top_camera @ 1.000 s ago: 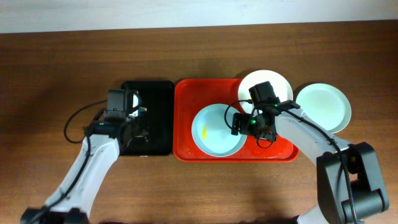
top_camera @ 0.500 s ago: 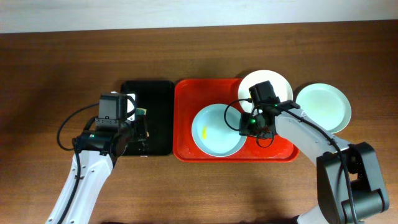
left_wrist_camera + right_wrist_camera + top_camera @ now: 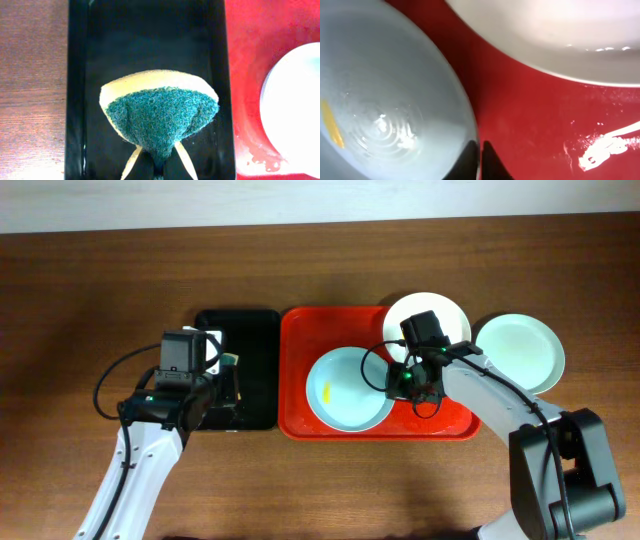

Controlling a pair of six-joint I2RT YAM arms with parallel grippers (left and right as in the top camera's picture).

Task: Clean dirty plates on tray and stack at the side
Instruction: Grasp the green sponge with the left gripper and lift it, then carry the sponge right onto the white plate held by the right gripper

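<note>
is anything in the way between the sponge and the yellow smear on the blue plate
Nothing visible. The left gripper holds the sponge over the black tray; the smear lies bare on the near half of the blue plate, with only low tray rims between. The right gripper sits at the far rim.

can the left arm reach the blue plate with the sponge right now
Probably yes. The left gripper holds the sponge over the black tray, right beside the red tray; the blue plate lies uncovered, and the right gripper pinches only its far rim.
</note>
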